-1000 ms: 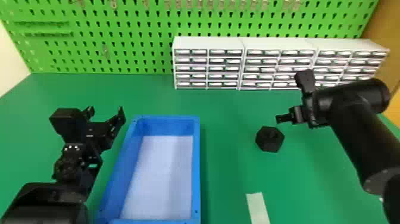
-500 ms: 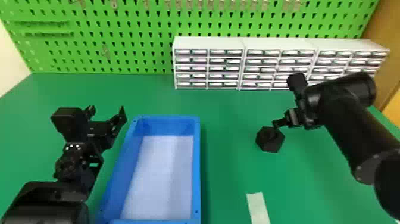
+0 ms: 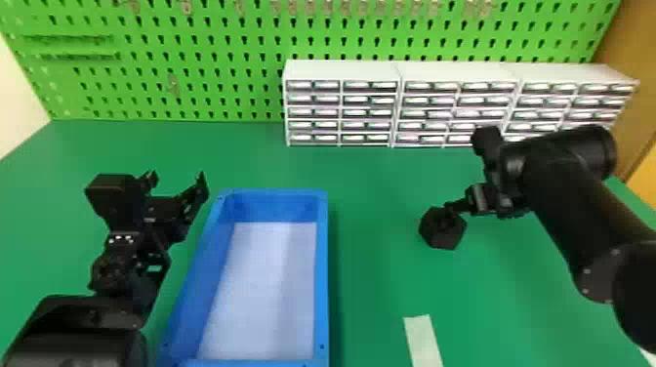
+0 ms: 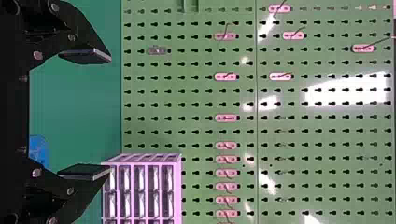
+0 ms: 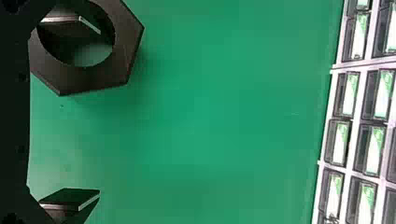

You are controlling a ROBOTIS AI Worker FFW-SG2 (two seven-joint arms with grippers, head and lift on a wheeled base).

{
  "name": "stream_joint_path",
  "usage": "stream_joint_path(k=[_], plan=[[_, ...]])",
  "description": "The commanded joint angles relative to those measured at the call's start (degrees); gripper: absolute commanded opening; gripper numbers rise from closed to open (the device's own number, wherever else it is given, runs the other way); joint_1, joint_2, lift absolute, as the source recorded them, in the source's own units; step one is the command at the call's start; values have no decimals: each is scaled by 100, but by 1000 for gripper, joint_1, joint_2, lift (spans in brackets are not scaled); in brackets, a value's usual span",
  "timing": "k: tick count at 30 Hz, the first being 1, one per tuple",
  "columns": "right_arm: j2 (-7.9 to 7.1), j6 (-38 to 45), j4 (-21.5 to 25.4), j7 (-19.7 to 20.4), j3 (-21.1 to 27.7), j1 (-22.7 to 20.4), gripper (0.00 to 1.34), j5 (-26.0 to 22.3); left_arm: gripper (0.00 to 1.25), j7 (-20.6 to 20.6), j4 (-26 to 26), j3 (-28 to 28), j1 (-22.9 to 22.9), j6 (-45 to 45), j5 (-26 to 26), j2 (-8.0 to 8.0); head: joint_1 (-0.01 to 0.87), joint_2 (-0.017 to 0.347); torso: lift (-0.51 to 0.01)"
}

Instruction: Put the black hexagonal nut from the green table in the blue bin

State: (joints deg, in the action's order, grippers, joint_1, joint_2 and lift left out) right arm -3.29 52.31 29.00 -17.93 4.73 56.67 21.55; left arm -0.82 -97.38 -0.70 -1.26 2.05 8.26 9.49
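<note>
At the upper left of the right wrist view, the nut (image 5: pixel 86 80) is met by one finger (image 5: pixel 70 28) only; the right gripper (image 5: pixel 98 112) is widely opened, with nothing held

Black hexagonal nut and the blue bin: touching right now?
Apart. Head view: a wide strip of bare green table separates the nut from the blue bin's right wall.

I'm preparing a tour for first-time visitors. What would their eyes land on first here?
Probably the bright blue bin, standing on the green table between the two arms. Next comes the black hexagonal nut to its right, with one finger of the open right gripper at its hole. Behind them, a bright green pegboard rises above white drawer cabinets.
</note>
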Motion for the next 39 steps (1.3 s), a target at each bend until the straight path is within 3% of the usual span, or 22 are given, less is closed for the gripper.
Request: stream_joint_path(k=[1,31,35,39], plan=[[30,-28,0,0,37,-33,1239,-19,830,-6,0,0,3,-3,0,0,686,52,-97],[56,-336,-105,9,116,-182,1227,16,830,3,0,18,47,-3,0,0,686,52,-97],[56,-345,-114,9,124,-191,1109,34,830,3,0,9,56,-3,0,0,686,52,-97],[65,-362,-114,9,124,-191,805,51,830,3,0,9,56,-3,-8,0,686,52,-97]])
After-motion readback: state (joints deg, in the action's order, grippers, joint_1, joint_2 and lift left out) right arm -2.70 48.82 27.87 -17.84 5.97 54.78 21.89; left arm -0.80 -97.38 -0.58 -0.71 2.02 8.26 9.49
